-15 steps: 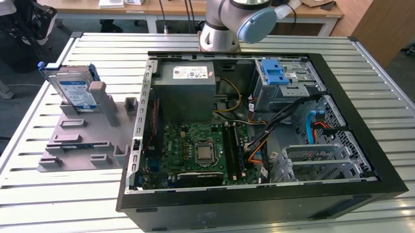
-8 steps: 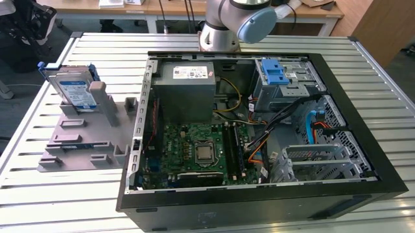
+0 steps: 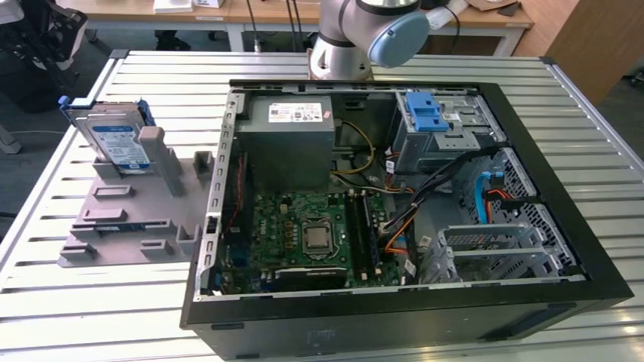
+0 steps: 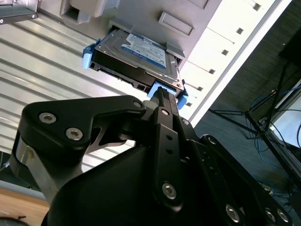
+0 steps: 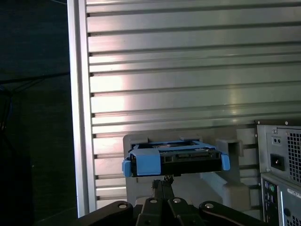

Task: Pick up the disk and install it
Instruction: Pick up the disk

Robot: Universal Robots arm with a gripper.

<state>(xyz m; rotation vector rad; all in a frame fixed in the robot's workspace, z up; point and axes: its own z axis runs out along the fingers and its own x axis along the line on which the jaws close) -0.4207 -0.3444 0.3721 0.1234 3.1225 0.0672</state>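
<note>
The disk (image 3: 116, 143) is a silver hard drive with a white-and-blue label in a blue bracket. It stands on edge in a grey holder (image 3: 131, 219) on the table, at the exterior view's left. Both wrist views look at the disk (image 4: 141, 54) (image 5: 176, 160) from close by. My gripper (image 4: 162, 92) (image 5: 162, 181) points at the disk's near edge, just short of it. Its fingertips are shut together with nothing between them.
An open black computer case (image 3: 533, 173) lies on the slatted metal table (image 3: 101, 317), with a grey power-supply box (image 3: 292, 128), a green motherboard (image 3: 312, 234) and a blue latch on a silver cage (image 3: 427, 117). A metal bay (image 3: 493, 245) sits at the case's right.
</note>
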